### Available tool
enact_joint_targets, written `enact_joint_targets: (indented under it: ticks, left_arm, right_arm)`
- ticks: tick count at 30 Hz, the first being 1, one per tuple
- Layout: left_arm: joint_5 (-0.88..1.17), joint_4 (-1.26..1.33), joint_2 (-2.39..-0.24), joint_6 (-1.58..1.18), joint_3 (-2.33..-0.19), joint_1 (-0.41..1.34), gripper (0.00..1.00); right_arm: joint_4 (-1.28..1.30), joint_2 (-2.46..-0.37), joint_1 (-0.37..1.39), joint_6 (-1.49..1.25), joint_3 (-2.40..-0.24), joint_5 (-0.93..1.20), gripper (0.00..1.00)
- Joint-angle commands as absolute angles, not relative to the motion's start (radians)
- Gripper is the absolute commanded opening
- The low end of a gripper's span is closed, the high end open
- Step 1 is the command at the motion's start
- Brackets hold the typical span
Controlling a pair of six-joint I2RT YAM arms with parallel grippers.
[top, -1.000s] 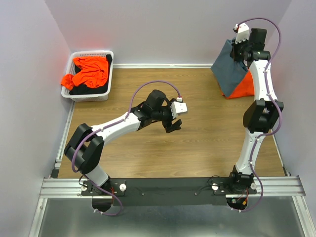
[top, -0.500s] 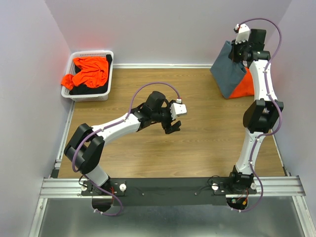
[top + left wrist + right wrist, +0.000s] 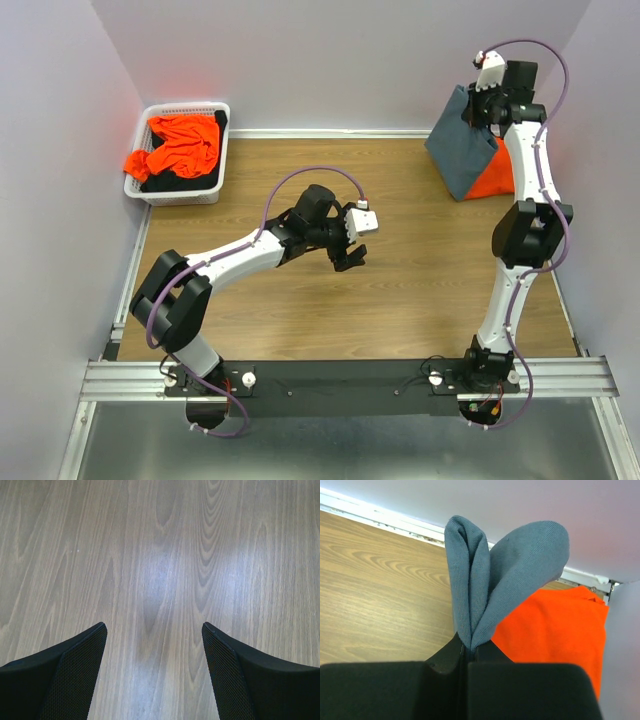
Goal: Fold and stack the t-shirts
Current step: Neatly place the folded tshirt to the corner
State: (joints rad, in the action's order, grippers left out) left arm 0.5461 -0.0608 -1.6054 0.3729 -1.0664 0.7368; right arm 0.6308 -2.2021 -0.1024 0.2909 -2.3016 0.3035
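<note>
A slate blue-grey t-shirt (image 3: pixel 459 142) hangs at the back right, pinched at its top by my right gripper (image 3: pixel 484 106), which is shut on it. In the right wrist view the blue-grey cloth (image 3: pixel 485 580) bunches up out of the closed jaws of the right gripper (image 3: pixel 470 647). Under it lies an orange t-shirt (image 3: pixel 494 177), also seen as orange cloth (image 3: pixel 555 625). Another orange t-shirt (image 3: pixel 178 146) is heaped in the basket. My left gripper (image 3: pixel 352 255) hovers over the table's middle, open and empty, with only wood between the left gripper's (image 3: pixel 154 630) fingers.
A white slotted basket (image 3: pixel 190 193) stands at the back left corner, with dark cloth under the orange shirt. Pale walls close in the wooden table (image 3: pixel 400 300) on the left, back and right. The arms' mounting rail (image 3: pixel 340 375) runs along the near edge.
The blue-grey shirt has shifted slightly left in the right gripper's hold. The left arm has barely moved.
</note>
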Motion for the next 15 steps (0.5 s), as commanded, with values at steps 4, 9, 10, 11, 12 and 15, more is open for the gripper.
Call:
enact_joint_targets:
  ticks: [4, 9, 10, 11, 12, 15]
  left_arm:
    - [0.545, -0.063, -1.595, 0.377, -1.072, 0.735, 0.85]
    - [0.548, -0.064, -1.601, 0.38, -1.08, 0.735, 0.85]
    - [0.546, -0.064, -1.601, 0.382, -1.08, 0.735, 0.85]
    - [0.548, -0.066, -1.603, 0.38, -1.081, 0.735, 0.85]
    - [0.546, -0.066, -1.605, 0.38, -1.083, 0.735, 0.85]
    - [0.546, -0.069, -1.609, 0.385, -1.085, 0.735, 0.85]
  right_arm:
    - [0.615, -2.256, -0.133, 0.301, -2.338, 0.304, 0.0]
    - [0.612, -2.272, -0.146, 0.307, -2.35, 0.302, 0.01]
    - [0.612, -2.273, -0.147, 0.31, -2.352, 0.302, 0.01]
    - [0.612, -2.276, -0.15, 0.311, -2.356, 0.304, 0.01]
    - [0.612, -2.278, -0.155, 0.311, -2.361, 0.304, 0.01]
    - [0.609, -2.278, -0.164, 0.322, -2.365, 0.311, 0.01]
